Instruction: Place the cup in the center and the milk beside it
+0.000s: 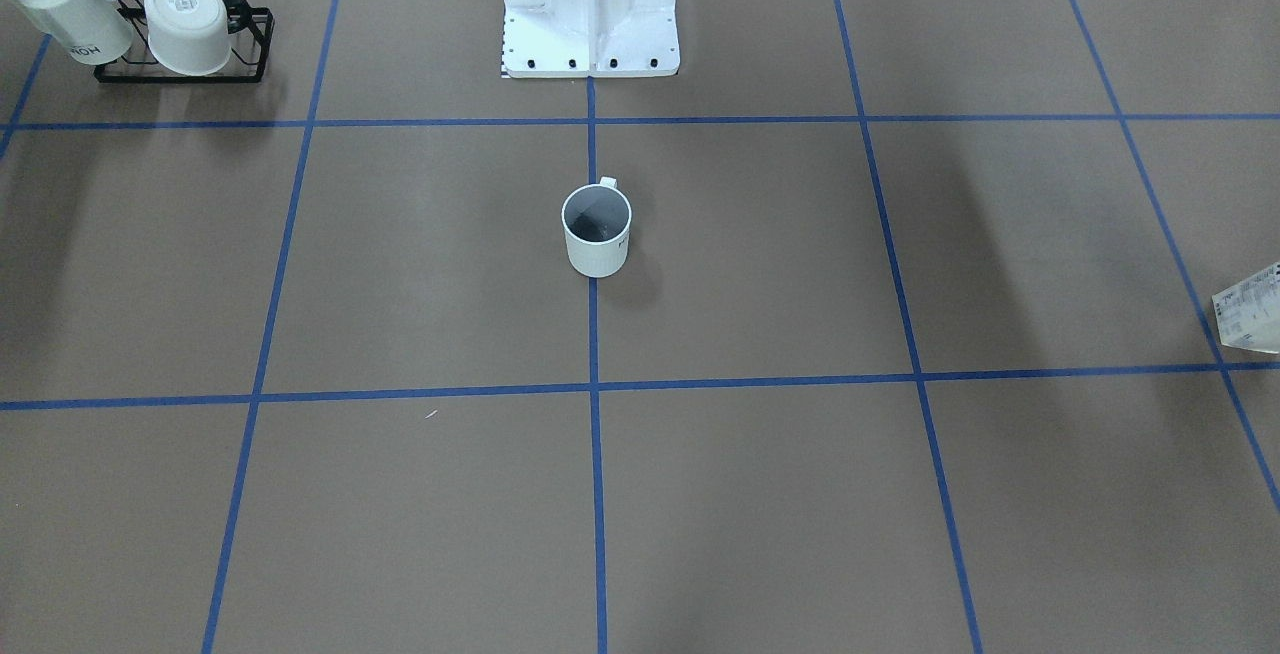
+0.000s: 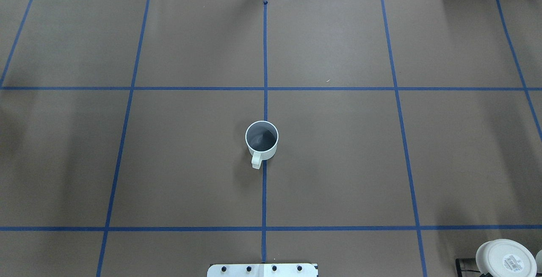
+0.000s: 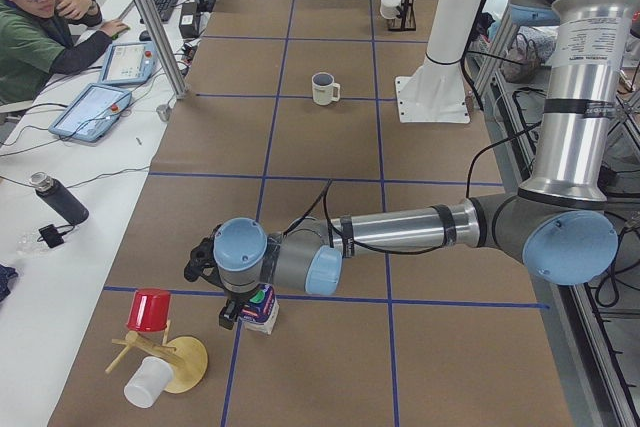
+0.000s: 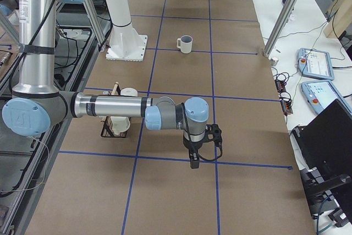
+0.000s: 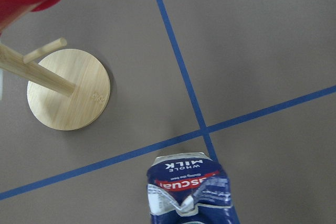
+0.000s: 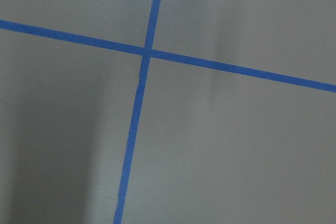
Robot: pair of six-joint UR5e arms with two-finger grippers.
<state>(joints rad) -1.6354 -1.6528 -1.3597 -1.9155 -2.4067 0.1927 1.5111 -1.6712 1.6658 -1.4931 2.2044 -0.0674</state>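
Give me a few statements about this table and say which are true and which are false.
The cup stands upright on the middle blue line. True.
The milk stands right beside the cup. False: it is far off at the table's end, near the wooden stand.
The cup's handle points away from the robot's base. False: it points toward the base.
A red cup sits on the wooden stand. True.
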